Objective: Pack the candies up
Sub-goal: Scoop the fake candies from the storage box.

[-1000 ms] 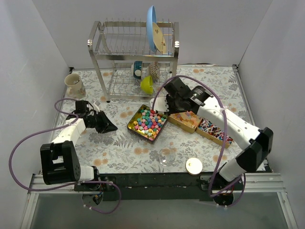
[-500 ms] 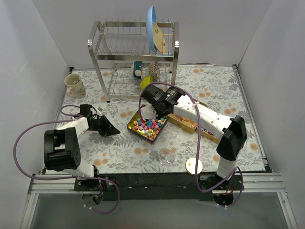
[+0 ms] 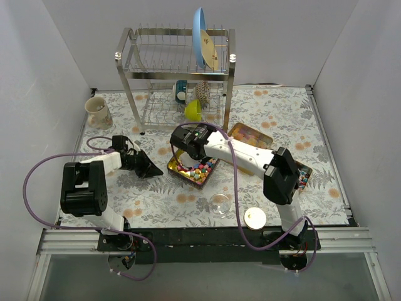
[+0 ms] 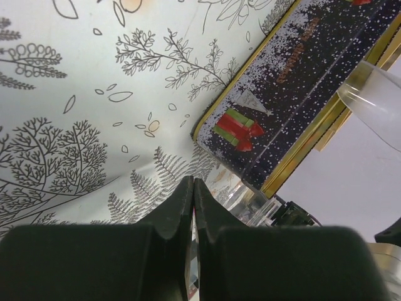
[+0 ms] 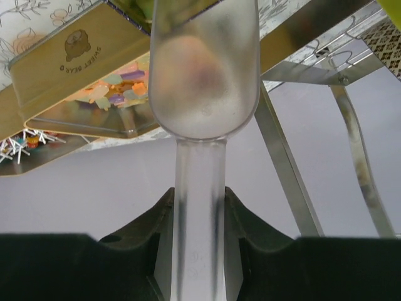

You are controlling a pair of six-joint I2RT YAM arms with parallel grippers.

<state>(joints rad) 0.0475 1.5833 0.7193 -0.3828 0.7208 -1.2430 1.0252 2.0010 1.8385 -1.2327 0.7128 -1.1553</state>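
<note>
Scooping step, probably: the clear scoop (image 5: pixel 203 75) is pinched by its handle in the right gripper (image 5: pixel 199 210), over the multicoloured candies (image 3: pixel 203 168) heaped in the square tin (image 3: pixel 172 168). The left gripper (image 4: pixel 193 188) is pressed shut, empty, beside the tin. Next, a dip and level lift are needed.

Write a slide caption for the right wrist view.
Clear scoop clamped by its handle in the jaws, held before a gold tin of pastel candies, metal rack leg at right.
</note>
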